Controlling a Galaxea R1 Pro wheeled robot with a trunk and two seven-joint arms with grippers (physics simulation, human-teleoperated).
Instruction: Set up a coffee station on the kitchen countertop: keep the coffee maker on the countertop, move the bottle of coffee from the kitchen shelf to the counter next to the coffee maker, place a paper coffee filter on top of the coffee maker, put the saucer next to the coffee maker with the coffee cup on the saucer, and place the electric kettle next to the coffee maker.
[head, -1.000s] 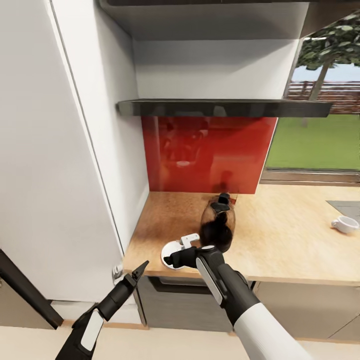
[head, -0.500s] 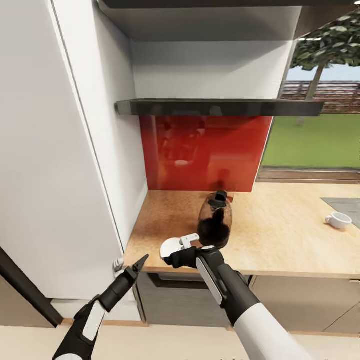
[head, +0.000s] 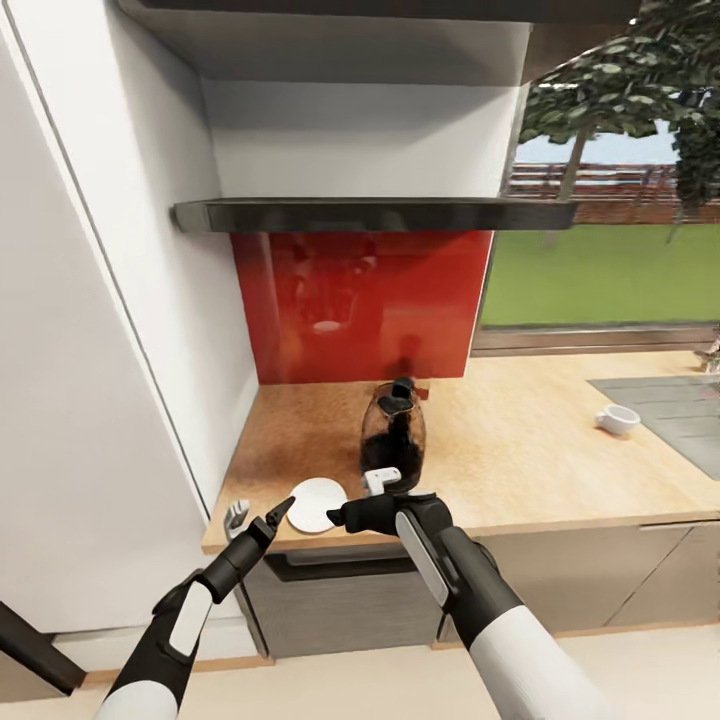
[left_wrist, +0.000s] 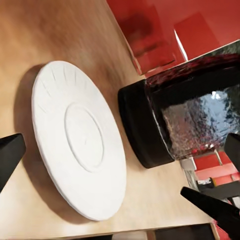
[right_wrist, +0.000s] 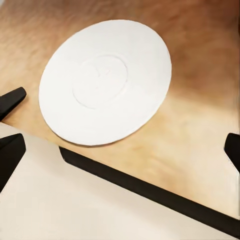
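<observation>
A white saucer (head: 317, 503) lies flat near the wooden countertop's (head: 520, 460) front edge. It also appears in the wrist views, saucer (left_wrist: 75, 140) and saucer (right_wrist: 107, 80). Just behind and right of it stands the dark glass coffee maker (head: 392, 435), whose black base and glass body (left_wrist: 185, 115) are seen close up. A white coffee cup (head: 618, 420) sits far right on the counter. My right gripper (head: 340, 518) hovers open at the counter edge beside the saucer, its fingers (right_wrist: 11, 145) spread wide. My left gripper (head: 275, 515) is open just left of the saucer, fingers (left_wrist: 10, 155) apart and empty.
A dark shelf (head: 370, 213) hangs over the counter above a red backsplash (head: 350, 300). A tall white cabinet (head: 100, 350) walls off the left side. A grey sink area (head: 670, 405) lies at the right, near the cup. A window shows lawn beyond.
The camera has moved, shifting the whole scene leftward. The saucer, partly under my right gripper before, now lies uncovered on the counter between both grippers.
</observation>
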